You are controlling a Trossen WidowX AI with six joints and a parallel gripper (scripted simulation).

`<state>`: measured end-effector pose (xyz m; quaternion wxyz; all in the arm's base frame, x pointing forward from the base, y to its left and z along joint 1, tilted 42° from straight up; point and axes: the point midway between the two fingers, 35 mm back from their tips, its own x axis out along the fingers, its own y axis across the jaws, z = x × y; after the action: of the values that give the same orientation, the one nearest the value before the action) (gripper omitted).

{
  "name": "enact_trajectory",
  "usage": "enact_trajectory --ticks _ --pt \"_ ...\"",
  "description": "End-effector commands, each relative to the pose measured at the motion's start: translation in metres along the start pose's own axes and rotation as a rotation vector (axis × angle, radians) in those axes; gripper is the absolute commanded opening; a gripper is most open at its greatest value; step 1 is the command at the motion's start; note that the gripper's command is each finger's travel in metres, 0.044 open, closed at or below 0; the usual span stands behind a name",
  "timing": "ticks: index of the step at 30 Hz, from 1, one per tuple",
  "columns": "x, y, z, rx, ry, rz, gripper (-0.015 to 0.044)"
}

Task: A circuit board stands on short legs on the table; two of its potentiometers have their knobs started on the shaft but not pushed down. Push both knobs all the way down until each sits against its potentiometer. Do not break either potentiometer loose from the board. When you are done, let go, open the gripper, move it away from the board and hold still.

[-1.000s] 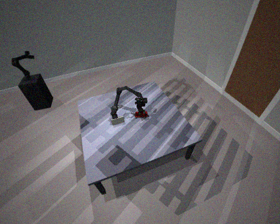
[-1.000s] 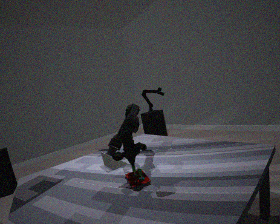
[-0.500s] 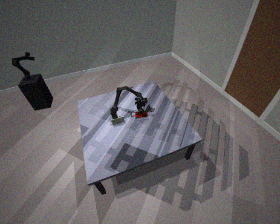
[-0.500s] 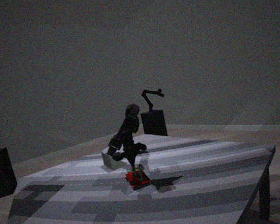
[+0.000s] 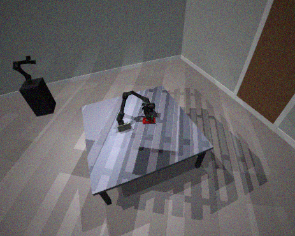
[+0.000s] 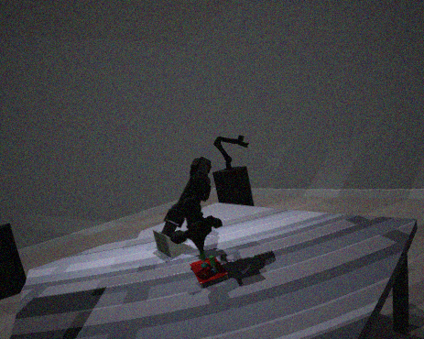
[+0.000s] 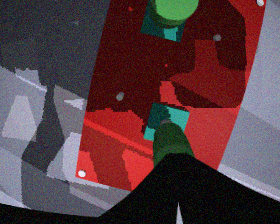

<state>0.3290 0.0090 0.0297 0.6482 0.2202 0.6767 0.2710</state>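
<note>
The red circuit board (image 5: 144, 122) (image 6: 199, 270) (image 7: 215, 132) stands on the table under my arm. In the wrist view, one green knob (image 7: 176, 7) is over the teal potentiometer (image 7: 170, 33) at the top, partly cut off by the frame. The other green knob (image 7: 171, 144) is over the lower teal potentiometer (image 7: 179, 115), and a bit of grey shaft seems to show between them. My gripper (image 7: 175, 163) (image 6: 202, 252) is shut, with nothing between its fingers. Its black fingertips cover the lower knob's top; whether they touch it is hard to tell.
A pale upright plate (image 5: 124, 127) (image 6: 162, 244) stands by the arm's base on the table (image 5: 111, 175) (image 6: 146, 315). Another arm on a black pedestal (image 5: 38, 97) (image 6: 233, 185) stands off the table. Striped shadows cross the table and board.
</note>
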Motion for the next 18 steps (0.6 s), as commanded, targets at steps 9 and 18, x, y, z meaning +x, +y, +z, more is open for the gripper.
enact_trajectory --ticks 9,18 --pt "0.0107 0.0017 0.0007 -0.005 0.009 0.007 0.0000" --pt "0.0153 0.0018 0.0006 -0.005 0.009 0.007 0.0000"
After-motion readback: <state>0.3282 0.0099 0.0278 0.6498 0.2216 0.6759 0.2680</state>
